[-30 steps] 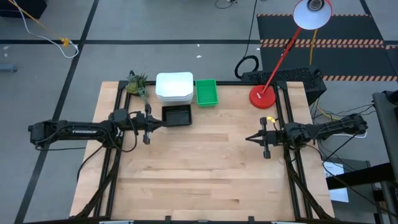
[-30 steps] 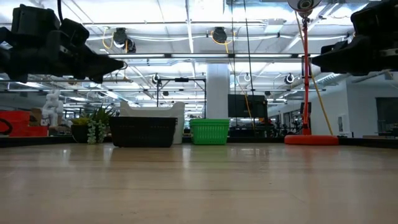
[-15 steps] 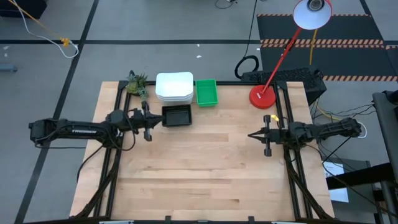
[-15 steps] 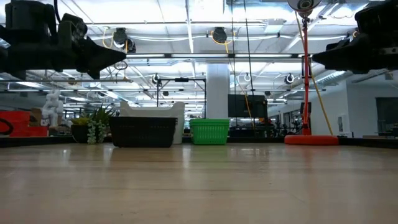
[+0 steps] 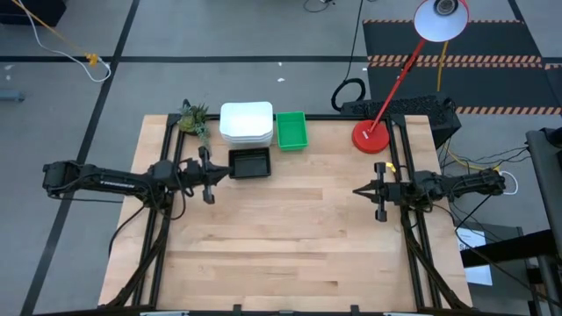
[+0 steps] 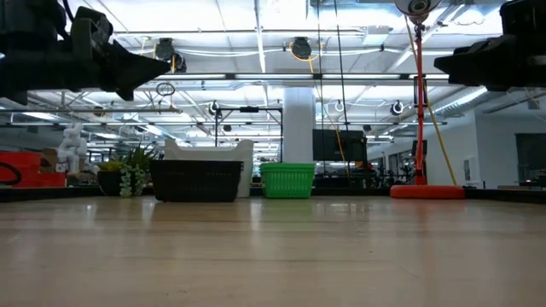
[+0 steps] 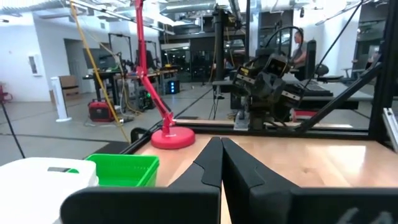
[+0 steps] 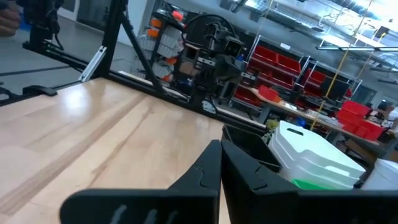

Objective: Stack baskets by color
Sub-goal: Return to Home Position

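**High view:** white basket stack, green stack and black stack grouped at desk rear edge. My left tool hangs just beside black stack; right tool well apart.
**Low view:** all 3 stacks sit level.
**Wrist views:** both tools pinched together, holding nothing.
**Risk (est.):** a left-arm swing while homing could clip black stack and shove it off-line.

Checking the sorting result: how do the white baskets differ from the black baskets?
The white baskets are solid-walled with rounded corners; the black baskets are mesh. White looks larger from above and stands taller than black. White sits at the far edge of the table, black just in front. Both rest on it, clear of the left end effector and right end effector.
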You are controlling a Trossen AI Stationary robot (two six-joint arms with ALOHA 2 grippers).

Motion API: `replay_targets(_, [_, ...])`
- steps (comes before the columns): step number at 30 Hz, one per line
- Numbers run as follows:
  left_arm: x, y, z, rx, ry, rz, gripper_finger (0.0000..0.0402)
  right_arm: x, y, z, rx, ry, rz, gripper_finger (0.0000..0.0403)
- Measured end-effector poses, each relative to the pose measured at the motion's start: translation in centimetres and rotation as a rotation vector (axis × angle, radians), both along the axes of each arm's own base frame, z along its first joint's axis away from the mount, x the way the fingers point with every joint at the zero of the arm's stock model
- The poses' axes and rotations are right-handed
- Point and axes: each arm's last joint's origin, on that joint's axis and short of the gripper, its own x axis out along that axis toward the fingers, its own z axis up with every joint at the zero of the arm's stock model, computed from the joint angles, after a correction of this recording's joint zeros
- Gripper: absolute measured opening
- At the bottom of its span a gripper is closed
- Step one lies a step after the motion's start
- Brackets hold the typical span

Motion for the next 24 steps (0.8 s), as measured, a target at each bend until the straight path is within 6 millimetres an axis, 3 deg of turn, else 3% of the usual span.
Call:
replay_targets(15, [-0.5,-0.7,0.8,0.03,-0.061,-0.049,0.0001,0.1,-0.6,0.6,-0.087,-0.065,0.015,0.0])
replay_targets(24, [-0.4,-0.9,0.4,0.002,-0.027,-0.068,0.0001,0.1,-1.6,0.3,-0.024,-0.03,-0.044,0.0])
